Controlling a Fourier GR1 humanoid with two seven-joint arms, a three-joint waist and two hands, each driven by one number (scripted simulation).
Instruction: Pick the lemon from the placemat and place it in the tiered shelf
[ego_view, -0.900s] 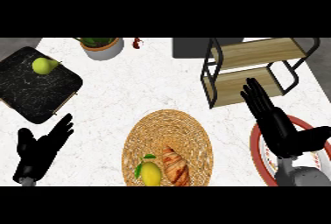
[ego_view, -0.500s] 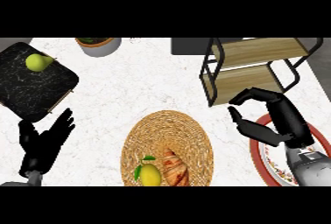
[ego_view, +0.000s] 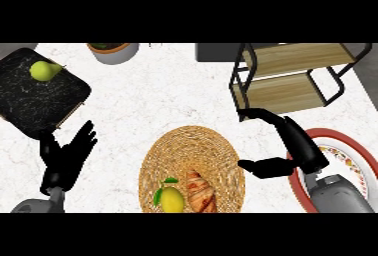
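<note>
Head view, nearest edge first: the lemon (ego_view: 172, 199) lies at the near end of the round woven placemat (ego_view: 184, 150), a green leaf at its upper left, and touching its right side is a browned croissant (ego_view: 200, 190). Nothing holds the lemon; both hands are apart from it. At the lower left the left hand (ego_view: 65, 161) rests over the white marbled counter (ego_view: 162, 100) with its fingers straight and spread, pointing up and a little to the right, holding nothing. At the lower right the grey forearm leads up to the right hand (ego_view: 299, 145), which hangs just beside the placemat's right rim; its fingers are bent into a wide hook, the thumb reaching left toward the mat's edge and the other fingers arching up toward the shelf's near corner, with nothing between them. Under that arm lies a red-rimmed plate (ego_view: 347, 150), partly covered by the wrist. Farther off, on the right, stands the tiered shelf (ego_view: 295, 75), a black frame with pale wooden boards, both visible boards bare. On the far left a dark marbled board (ego_view: 37, 102) sits at an angle and carries a green pear (ego_view: 43, 70) near its far corner. Beyond, at the far edge, a white pot (ego_view: 112, 51) with soil shows partly.
</note>
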